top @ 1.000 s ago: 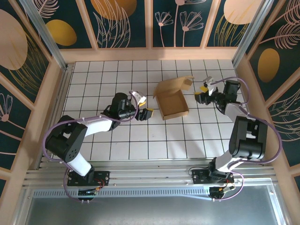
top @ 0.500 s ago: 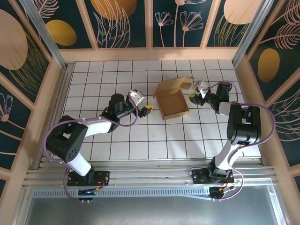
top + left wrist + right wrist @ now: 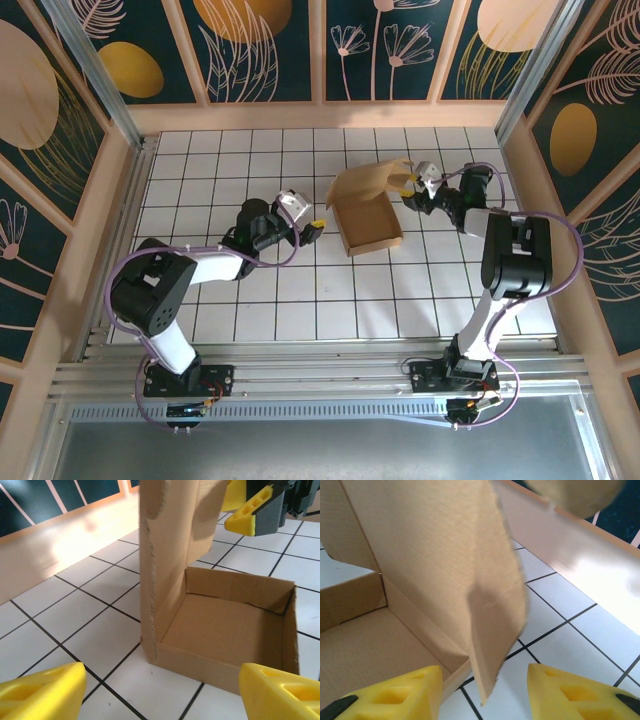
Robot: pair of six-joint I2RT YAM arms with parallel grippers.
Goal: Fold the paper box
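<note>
The paper box (image 3: 368,226) is a shallow brown cardboard tray on the white tiles, with its lid (image 3: 362,181) standing up at the far side. My left gripper (image 3: 312,227) is open just left of the tray. In the left wrist view its yellow fingertips (image 3: 42,691) spread wide in front of the box's near corner (image 3: 150,652), touching nothing. My right gripper (image 3: 412,189) is at the lid's right end. In the right wrist view it (image 3: 487,695) is open, with the lid's hanging side flap (image 3: 495,630) between its fingers, apart from both.
A wooden rail (image 3: 320,115) and patterned walls close off the tiled floor at the back and sides. The rail runs close behind the lid (image 3: 565,535). Bare tiles lie in front of the box (image 3: 350,290).
My right gripper has moved left to the lid's right flap and narrowed somewhat. My left gripper has moved slightly toward the back, still at the tray's left side. The box has stayed put.
</note>
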